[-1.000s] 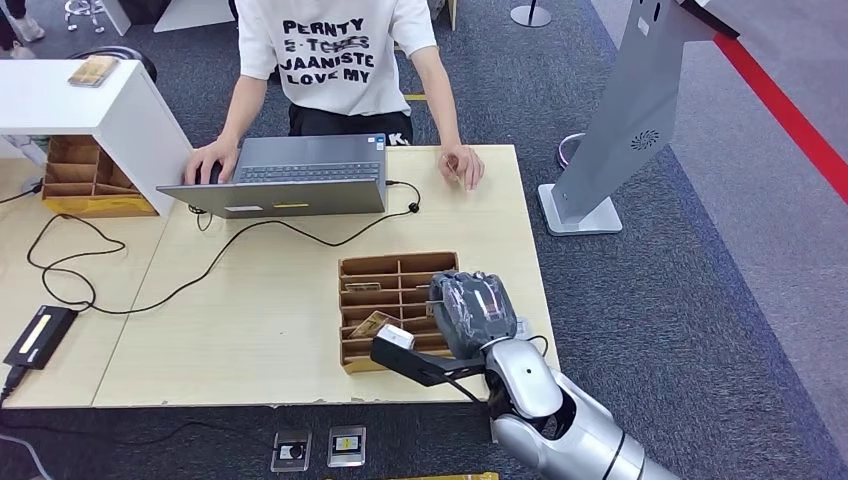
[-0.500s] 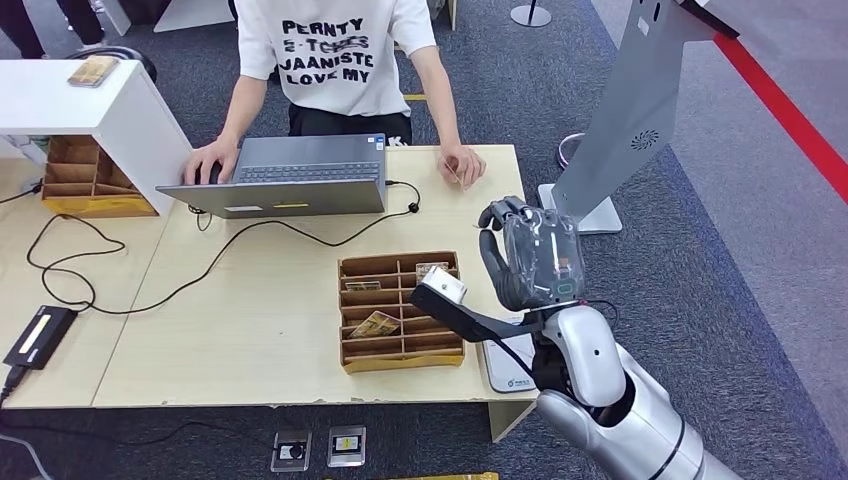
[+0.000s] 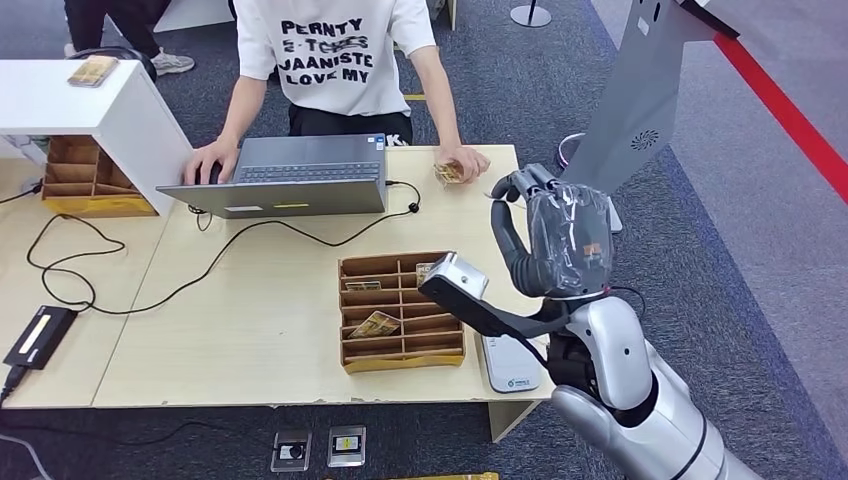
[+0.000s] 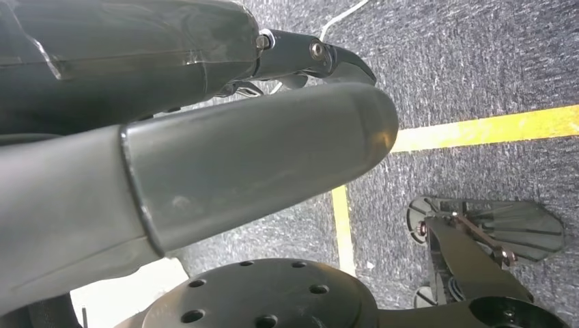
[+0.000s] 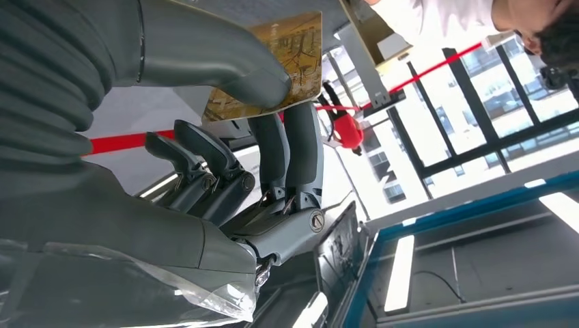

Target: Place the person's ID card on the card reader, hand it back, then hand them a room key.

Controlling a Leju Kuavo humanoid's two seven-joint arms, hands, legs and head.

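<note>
1. The right hand (image 3: 560, 240), raised above the worktop's (image 3: 260, 330) right edge, pinches a yellowish card (image 5: 283, 58) between thumb and fingers; judging by the compartment box (image 3: 400, 310) nearby, this is likely the room key, so the last step is in hand.
2. The card reader (image 3: 510, 365) lies near the edge, bare.
3. Next: carry the card to the person's hand (image 3: 462, 165), which holds a small card (image 3: 447, 173).
4. The left hand (image 4: 205, 123) hangs by the floor; it is open and empty.

Room key (image 5: 287, 61): tan printed card, pinched by right robot hand (image 3: 555, 240) above the bench's (image 3: 250, 310) right edge. ID card (image 3: 447, 173) in person's hand.
</note>
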